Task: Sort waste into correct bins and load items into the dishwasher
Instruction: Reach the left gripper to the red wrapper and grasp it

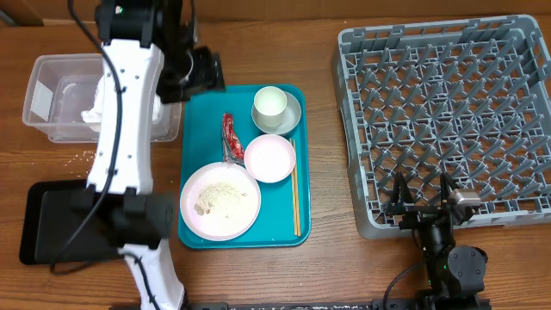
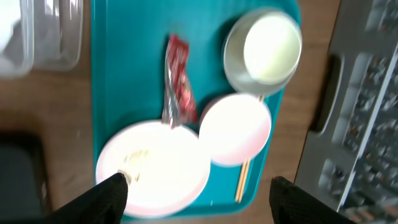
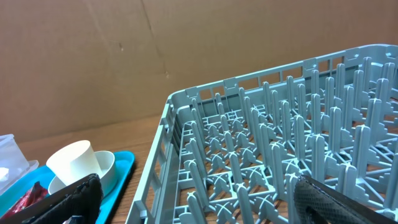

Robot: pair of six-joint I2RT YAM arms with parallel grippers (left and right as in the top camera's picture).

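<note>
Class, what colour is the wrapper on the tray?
The wrapper is red, clearest in the left wrist view.

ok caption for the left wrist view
Open left gripper framing a teal tray with red wrapper, cup, pink bowl and plate

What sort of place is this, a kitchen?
Likely a test bench staged as a dish-clearing station, not a real kitchen: a wooden table holds a teal meal tray and a grey dish rack, with a plain cardboard wall behind.

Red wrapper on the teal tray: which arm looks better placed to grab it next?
Probably left: the left gripper, open, is by the teal tray with the red wrapper in view; the right gripper sits away at the dish rack.
</note>
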